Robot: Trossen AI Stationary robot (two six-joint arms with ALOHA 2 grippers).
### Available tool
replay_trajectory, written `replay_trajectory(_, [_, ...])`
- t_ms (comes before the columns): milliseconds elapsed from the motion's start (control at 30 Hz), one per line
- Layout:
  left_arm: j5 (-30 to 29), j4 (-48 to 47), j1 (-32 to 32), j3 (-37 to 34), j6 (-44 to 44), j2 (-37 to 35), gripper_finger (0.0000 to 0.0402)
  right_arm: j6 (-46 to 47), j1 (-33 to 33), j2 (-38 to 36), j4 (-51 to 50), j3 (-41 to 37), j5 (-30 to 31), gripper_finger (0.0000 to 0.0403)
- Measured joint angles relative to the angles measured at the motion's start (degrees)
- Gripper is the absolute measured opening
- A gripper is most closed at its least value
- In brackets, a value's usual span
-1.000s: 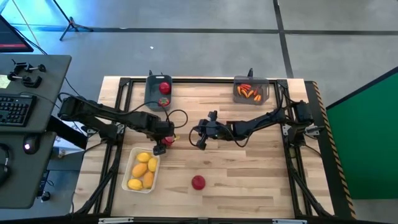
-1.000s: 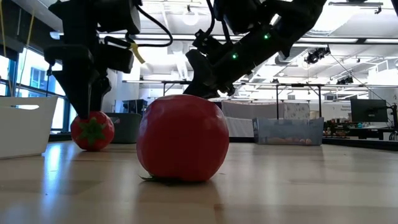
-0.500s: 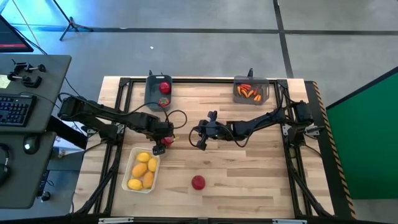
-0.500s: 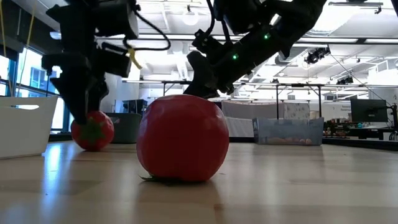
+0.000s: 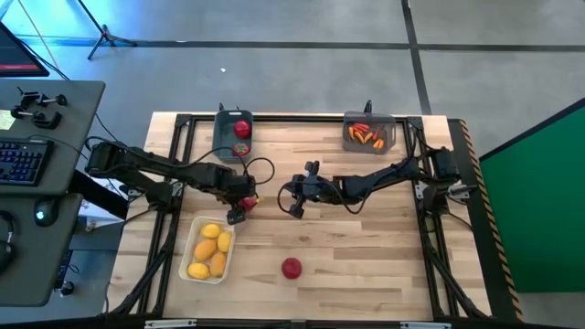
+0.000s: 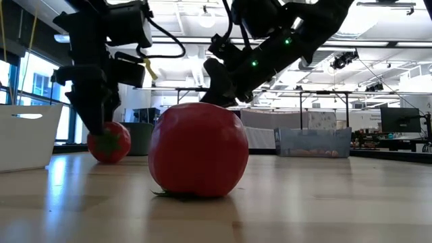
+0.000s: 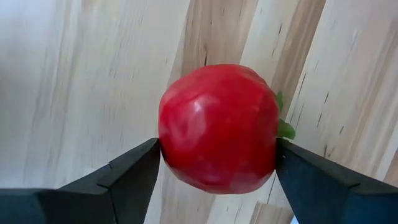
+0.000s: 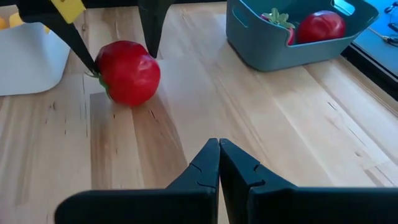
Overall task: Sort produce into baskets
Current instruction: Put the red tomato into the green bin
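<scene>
A red tomato [image 7: 217,124] with a green top lies on the wood table left of centre, seen also in the low view [image 6: 109,142]. My left gripper [image 5: 241,206] points down over it, open, with one finger on each side. My right gripper [image 8: 219,149] hangs shut above the table's middle [image 5: 294,206], holding nothing. A second tomato [image 5: 291,267] rests on the table near the front edge. The dark blue-grey basket [image 5: 232,137] holds two tomatoes, the smoky grey basket [image 5: 368,133] holds orange pieces, and the white tray [image 5: 210,251] holds lemons. My left gripper comes at the tomato from above, fingers pointing down. Its open fingers [image 7: 134,171] straddle the fruit, and their inner faces meet the tomato's two opposite sides [image 7: 163,146] at about its widest part. The tomato rests on the table, its green top turned sideways.
Black frame rails [image 5: 302,117] run around the tabletop. The two bins stand at the far edge and the white tray at the front left. Bare wood [image 5: 366,247] lies at the front right. A desk with a keyboard [image 5: 23,160] stands left of the table.
My left gripper has sunk a little around the tomato. The tomato has rolled slightly toward the table's right, and its green top still faces the near side. My right gripper has kept still.
</scene>
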Motion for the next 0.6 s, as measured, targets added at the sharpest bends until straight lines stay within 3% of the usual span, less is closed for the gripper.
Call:
replay_trajectory(367, [0.02, 3.09, 0.45, 0.0, 0.59, -0.34, 0.0239, -0.02, -1.48, 0.02, 0.02, 0.0, -2.5, 0.0])
replay_trajectory(600, [-1.87, -0.77, 5.47, 2.96, 1.57, -4.22, 0.0225, -0.9, -1.57, 0.02, 0.02, 0.01, -2.56, 0.0])
